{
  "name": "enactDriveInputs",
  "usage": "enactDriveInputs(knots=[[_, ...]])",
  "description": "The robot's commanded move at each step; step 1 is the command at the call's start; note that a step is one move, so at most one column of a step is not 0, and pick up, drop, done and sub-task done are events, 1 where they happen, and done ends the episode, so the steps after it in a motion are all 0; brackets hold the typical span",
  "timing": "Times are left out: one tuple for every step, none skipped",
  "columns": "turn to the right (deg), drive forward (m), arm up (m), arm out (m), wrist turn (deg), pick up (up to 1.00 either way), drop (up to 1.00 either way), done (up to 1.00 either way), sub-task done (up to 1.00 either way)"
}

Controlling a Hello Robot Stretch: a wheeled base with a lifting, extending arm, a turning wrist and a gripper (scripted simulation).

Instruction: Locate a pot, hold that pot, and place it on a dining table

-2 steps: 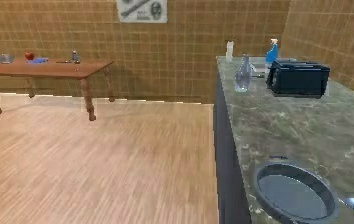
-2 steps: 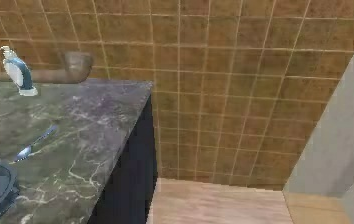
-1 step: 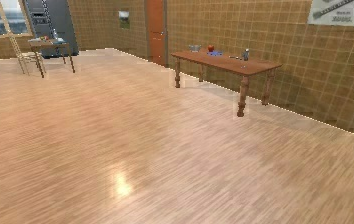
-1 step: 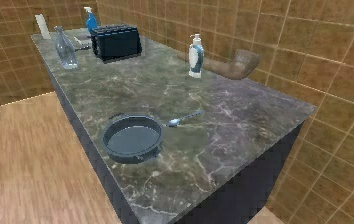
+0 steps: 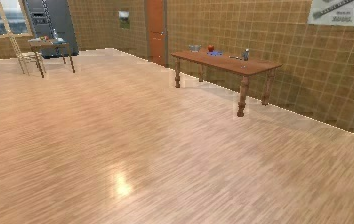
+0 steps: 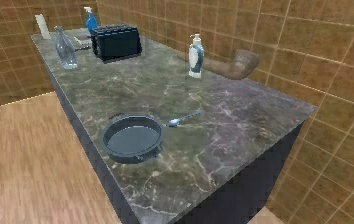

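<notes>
The room has a pale wooden floor and brown tiled walls. The state of the tool cannot be told from these pictures.

In the arm side view, a dark marble tabletop stands against the tiled wall. On its near part lies a dark round pan with a low wall and beside it a silvery spoon that points toward the wall. Of all things here the pan is the nearest to the task's pot, and it rests flat on the tabletop. Farther back stands a white soap bottle, and just beside it a brown curved thing like a smoking pipe. At the far end are a black toaster, a blue spray bottle behind it, and a clear glass bottle near the edge.

In the forward view, a long wooden table on turned legs stands along the wall at the right and carries some small things, too small to name. Left of it is an orange door. In the far left corner stand a small table and a chair.
</notes>
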Motion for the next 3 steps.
enactDriveInputs(knots=[[0.0, 0.00, 0.38, 0.00, 0.0, 0.00, 0.00, 0.00, 0.00], [0.0, 0.00, 0.00, 0.12, 0.0, 0.00, 0.00, 0.00, 0.00], [0.0, 0.00, 0.00, 0.00, 45.0, 0.00, 0.00, 0.00, 0.00]])
